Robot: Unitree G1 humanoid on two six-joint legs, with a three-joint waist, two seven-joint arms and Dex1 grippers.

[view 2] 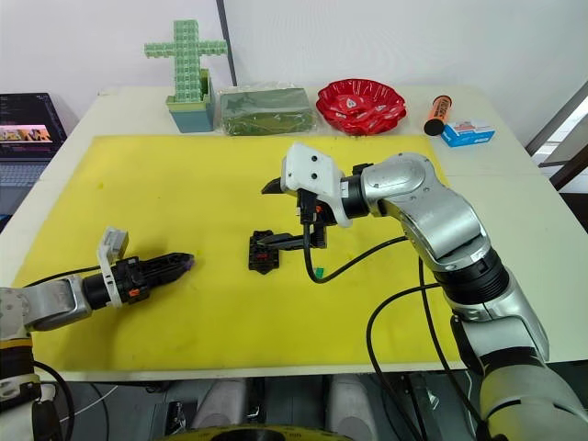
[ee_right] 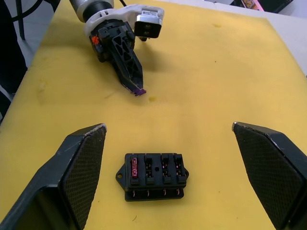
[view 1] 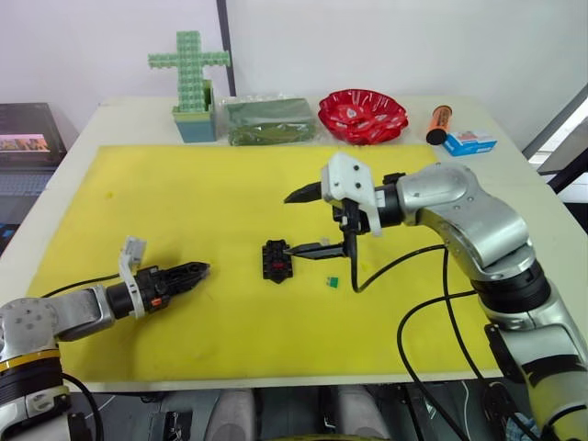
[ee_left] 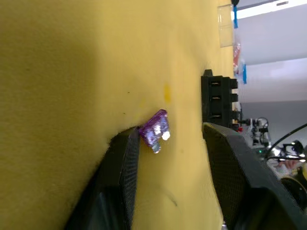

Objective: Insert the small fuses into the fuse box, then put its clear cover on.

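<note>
Leftmost, the left gripper (view 1: 200, 270) lies low on the yellow mat (view 1: 184, 184), fingers apart, a purple fuse (ee_left: 156, 131) touching one fingertip. Further right, the fuse box (view 1: 276, 259) sits mid-mat with a red fuse (ee_right: 135, 167) in an end slot. Above it hangs the right gripper (view 1: 296, 222), fingers spread wide, a green fuse (view 1: 333, 282) lying just beyond on the mat.

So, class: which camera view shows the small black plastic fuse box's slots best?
The right wrist view: the small black plastic fuse box faces the camera, slots open, one red fuse seated. Left wrist shows it side-on; eye views show it small.
</note>
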